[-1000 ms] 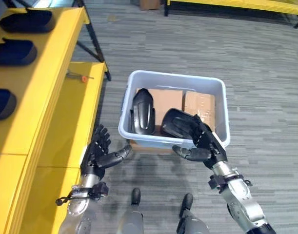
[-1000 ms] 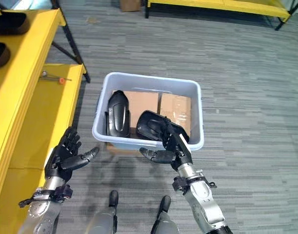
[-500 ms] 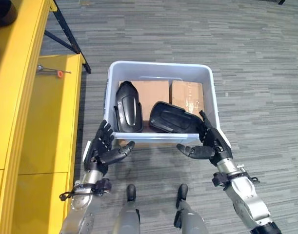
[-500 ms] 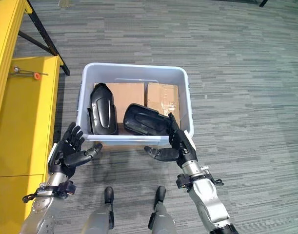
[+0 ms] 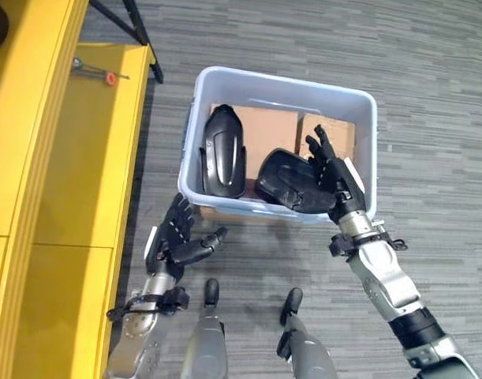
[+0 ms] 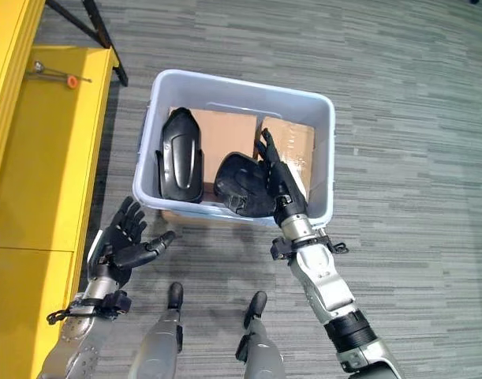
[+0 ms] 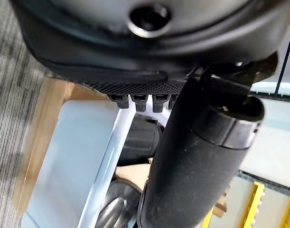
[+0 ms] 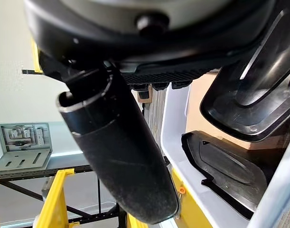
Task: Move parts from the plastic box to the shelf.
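1. Yellow shelf (image 5: 83, 158) at robot's left.
2. Plastic box (image 5: 359, 110) on a cardboard box, holding two black parts (image 5: 223, 154).
3. Right robot hand (image 5: 329, 170) spread, reaching into box against second part (image 5: 284, 180).
4. Left robot hand (image 5: 176, 241) spread, outside box.

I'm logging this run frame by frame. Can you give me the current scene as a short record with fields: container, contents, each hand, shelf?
container: pale plastic box on a cardboard box, beside the yellow shelf
contents: two black parts on cardboard; left part lies lengthwise, right part leans near the front wall
right hand: open, fingers straight, reaching over the box's front rim at the right part
left hand: open, outside the box, below its front left corner
shelf extras: small tool with orange tip
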You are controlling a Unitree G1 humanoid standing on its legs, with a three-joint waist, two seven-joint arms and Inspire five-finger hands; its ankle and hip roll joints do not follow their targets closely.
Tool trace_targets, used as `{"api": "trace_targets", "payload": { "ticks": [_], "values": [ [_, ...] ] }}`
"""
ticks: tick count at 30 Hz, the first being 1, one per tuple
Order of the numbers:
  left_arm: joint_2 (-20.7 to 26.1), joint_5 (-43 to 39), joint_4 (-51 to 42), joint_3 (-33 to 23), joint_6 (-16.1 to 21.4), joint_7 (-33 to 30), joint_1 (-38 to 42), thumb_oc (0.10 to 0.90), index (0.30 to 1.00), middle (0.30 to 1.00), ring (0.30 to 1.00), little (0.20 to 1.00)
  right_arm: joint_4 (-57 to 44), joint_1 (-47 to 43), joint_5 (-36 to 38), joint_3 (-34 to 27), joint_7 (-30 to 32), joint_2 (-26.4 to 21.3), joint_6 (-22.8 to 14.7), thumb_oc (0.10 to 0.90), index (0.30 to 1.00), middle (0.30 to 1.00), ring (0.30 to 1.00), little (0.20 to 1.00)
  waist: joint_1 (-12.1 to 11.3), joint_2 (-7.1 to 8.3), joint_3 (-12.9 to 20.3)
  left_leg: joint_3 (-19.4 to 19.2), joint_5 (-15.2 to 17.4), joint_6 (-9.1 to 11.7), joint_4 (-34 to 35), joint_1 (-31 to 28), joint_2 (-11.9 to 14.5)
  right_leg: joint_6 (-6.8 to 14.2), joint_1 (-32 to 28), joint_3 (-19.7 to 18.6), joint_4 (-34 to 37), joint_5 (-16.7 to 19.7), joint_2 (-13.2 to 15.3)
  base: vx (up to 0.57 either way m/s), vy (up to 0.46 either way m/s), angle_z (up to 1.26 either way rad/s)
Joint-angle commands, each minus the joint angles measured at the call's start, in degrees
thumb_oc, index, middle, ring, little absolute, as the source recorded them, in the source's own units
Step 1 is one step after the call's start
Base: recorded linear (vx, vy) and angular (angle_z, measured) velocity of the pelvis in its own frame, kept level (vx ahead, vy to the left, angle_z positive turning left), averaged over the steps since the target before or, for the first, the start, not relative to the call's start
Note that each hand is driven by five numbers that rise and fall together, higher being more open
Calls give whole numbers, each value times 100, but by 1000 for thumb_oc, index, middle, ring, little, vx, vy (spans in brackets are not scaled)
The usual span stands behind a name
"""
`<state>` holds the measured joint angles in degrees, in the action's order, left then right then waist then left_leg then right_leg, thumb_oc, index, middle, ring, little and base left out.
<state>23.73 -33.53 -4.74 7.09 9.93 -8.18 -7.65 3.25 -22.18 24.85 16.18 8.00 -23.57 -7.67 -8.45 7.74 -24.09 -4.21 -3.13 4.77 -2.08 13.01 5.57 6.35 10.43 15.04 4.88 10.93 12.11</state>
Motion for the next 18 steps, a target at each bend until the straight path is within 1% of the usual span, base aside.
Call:
{"api": "trace_targets", "payload": {
  "ticks": [1,2,4,6,7,8,12,17,18],
  "values": [
    [256,-59,-808,-37,453,-4,133,900,1000,1000,1000,1000,-359,-597,282,-111,168,13,-546,900,1000,1000,1000,1000,-81,81,213,126,-12,-308,-75,176,-133,503,-309,286,-454,-93,546,0,-1,3],
    [256,-59,-808,-38,453,-4,135,900,1000,1000,1000,1000,-353,-602,285,-110,165,13,-549,900,1000,1000,1000,1000,-79,81,212,128,-13,-309,-74,177,-134,503,-309,288,-454,-93,547,0,0,0],
    [264,-101,-819,21,436,-28,167,900,1000,1000,1000,1000,-96,-803,533,-54,198,73,-517,900,1000,1000,1000,1000,-134,86,161,154,-16,-311,-93,229,-144,500,-296,331,-463,-90,562,0,0,0],
    [288,-117,-835,35,426,-32,180,900,1000,1000,1000,1000,84,-977,512,-49,275,18,-495,900,1000,1000,1000,1000,-165,80,117,172,-22,-314,-98,250,-153,498,-284,345,-465,-91,565,-10,5,3],
    [318,-131,-856,28,442,-48,189,900,1000,1000,1000,1000,253,-1169,395,-60,370,-98,-475,900,1000,1000,1000,1000,-183,77,85,185,-30,-315,-102,268,-156,496,-275,357,-469,-83,568,-19,10,11],
    [315,-131,-856,26,442,-49,193,900,1000,1000,1000,1000,262,-1180,395,-57,371,-99,-478,900,1000,1000,1000,1000,-181,75,80,186,-30,-314,-104,268,-155,496,-275,358,-470,-83,567,-20,11,14],
    [330,-122,-884,8,478,-100,208,900,1000,1000,1000,1000,504,-1465,57,-112,579,-345,-426,900,1000,1000,1000,1000,-191,58,12,210,-45,-311,-98,311,-155,488,-235,370,-491,-83,577,-14,6,8],
    [347,-127,-872,38,499,-97,240,900,1000,1000,1000,1000,789,-1656,-118,-239,721,-571,-419,900,1000,1000,1000,1000,-169,49,-59,218,-54,-314,-105,354,-164,485,-193,371,-515,-70,582,0,0,0],
    [362,-131,-889,55,517,-93,247,900,1000,1000,1000,1000,921,-1738,-184,-283,787,-696,-420,900,1000,1000,1000,1000,-167,44,-83,224,-57,-314,-110,372,-167,487,-173,373,-521,-66,582,0,0,0]
  ]
}}
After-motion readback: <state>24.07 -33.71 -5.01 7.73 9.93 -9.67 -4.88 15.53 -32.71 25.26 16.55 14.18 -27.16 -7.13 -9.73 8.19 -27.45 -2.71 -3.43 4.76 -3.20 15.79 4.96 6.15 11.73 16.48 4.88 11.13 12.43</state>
